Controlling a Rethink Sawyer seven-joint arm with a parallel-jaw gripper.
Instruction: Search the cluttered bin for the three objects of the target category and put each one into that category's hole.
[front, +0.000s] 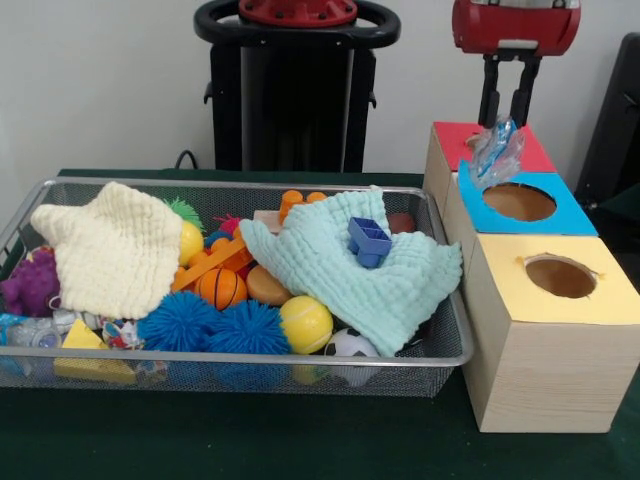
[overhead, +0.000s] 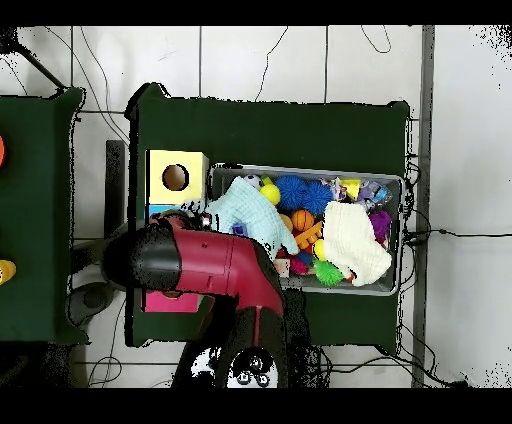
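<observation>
1. At the far left of the front view, a clear water bottle (front: 28, 334) lies low in the near-left corner of the wire mesh bin (front: 300, 359), half under a purple spiky toy (front: 28, 283). I judge it one of the targets not yet collected; it sits deep, so a reach there means working round the clutter.
2. A cream knitted cloth (front: 112, 252) drapes over the bin's left half. I cannot tell what it hides.
3. In the middle, blue spiky balls (front: 210, 326), a small basketball (front: 221, 288) and a yellow ball (front: 305, 323) crowd the near side; none belongs to the target category.
4. A mint cloth (front: 350, 270) covers the bin's right half with a blue plastic piece (front: 368, 241) resting on top. Another bottle could lie beneath it, though nothing shows.
5. Right of the bin stand wooden boxes: the yellow-topped one (front: 560, 340) nearest, the blue-topped one (front: 520, 205) behind it, a red-topped one (front: 455, 145) farthest.
6. The gripper (front: 508, 118) hangs above the far boxes, clamped on a crumpled clear bottle (front: 497, 152) with a blue label. The bottle dangles at the border of the red and blue tops, just behind the blue top's hole (front: 518, 201). I read this as the drop being lined up; a small move toward the near side would centre it.
7. The overhead view shows the arm (overhead: 215, 265) stretched over that box row, hiding the gripper.
</observation>
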